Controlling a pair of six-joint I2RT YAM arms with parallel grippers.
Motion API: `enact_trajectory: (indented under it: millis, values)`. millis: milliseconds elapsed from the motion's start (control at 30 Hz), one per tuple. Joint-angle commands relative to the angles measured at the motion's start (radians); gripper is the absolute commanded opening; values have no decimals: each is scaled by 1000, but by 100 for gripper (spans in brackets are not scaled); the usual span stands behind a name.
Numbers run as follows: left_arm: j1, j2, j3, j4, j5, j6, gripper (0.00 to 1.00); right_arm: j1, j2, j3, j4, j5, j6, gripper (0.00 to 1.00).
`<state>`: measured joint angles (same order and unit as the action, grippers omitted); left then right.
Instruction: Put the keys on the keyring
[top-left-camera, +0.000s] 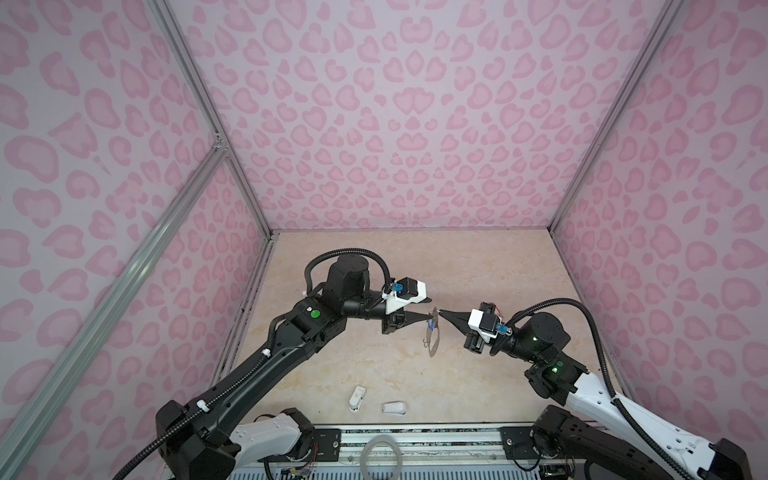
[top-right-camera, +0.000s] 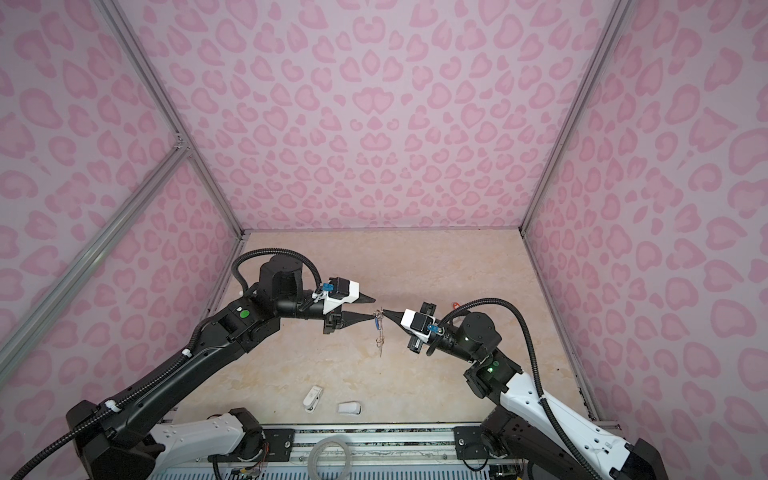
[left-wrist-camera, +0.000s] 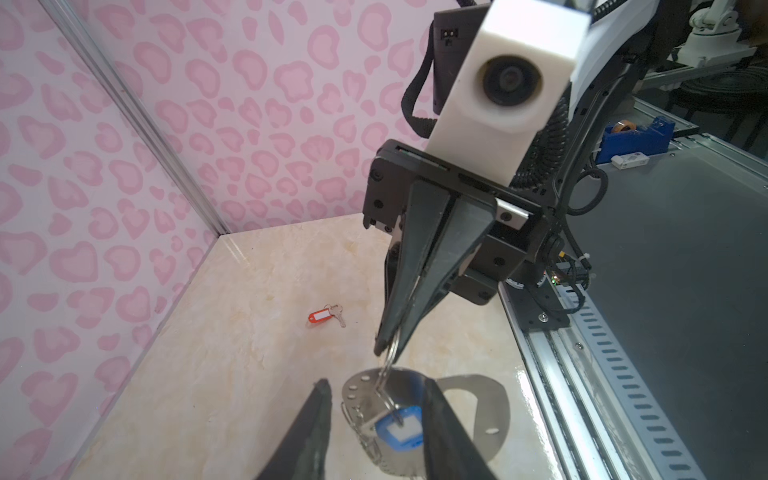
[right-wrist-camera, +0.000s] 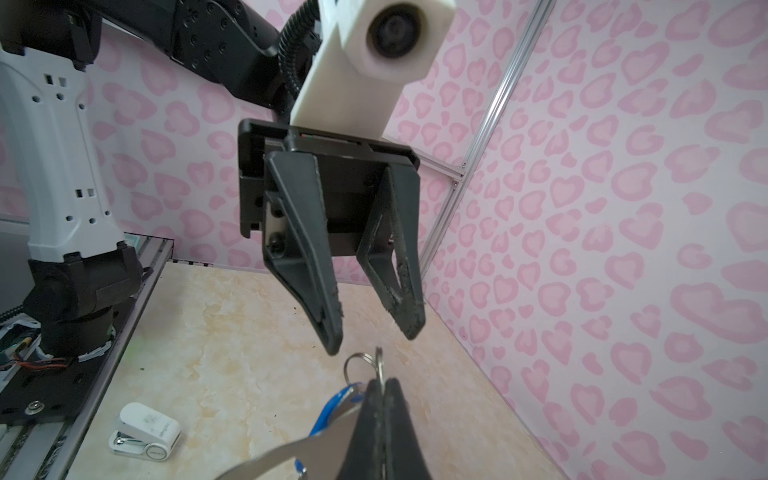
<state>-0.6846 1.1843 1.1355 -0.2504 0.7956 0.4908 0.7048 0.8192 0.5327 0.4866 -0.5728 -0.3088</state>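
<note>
Above the table (top-left-camera: 332, 365), keyring (left-wrist-camera: 502, 409) hangs edge-on, well clear of walls (top-left-camera: 395, 124).

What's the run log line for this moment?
left gripper open | right gripper shut on keyring | blue key hangs with it | red key on table

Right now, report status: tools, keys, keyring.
Left tool open, empty. Right tool shut on keyring, blue key hanging with it. Red key loose on table, beyond right arm.

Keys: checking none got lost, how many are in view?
2. Blue-tagged key hangs at the keyring in the right claw; red-tagged key lies on the table, apart. None seems hidden.
</note>
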Motion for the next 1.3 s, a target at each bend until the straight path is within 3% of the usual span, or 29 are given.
enact_trajectory:
  millis: [0,467,800,867,933,1067,1267]
  values:
    - [1,9,-5,43,53,-15,33,1,-5,-4,60,-16,25,0]
    - [0,23,9,34,48,2,19,2,18,8,61,-39,29,0]
    - [-5,29,28,4,10,40,3,2,39,15,76,-26,24,0]
    - [-14,29,42,-13,-27,53,3,2,44,16,71,-7,23,0]
    - [-31,29,61,-45,-99,72,3,2,42,23,36,20,5,19]
    - [-69,42,123,-152,-257,133,3,2,17,42,-61,101,-53,29]
    - [-132,80,204,-287,-434,218,3,2,5,70,-134,127,-102,29]
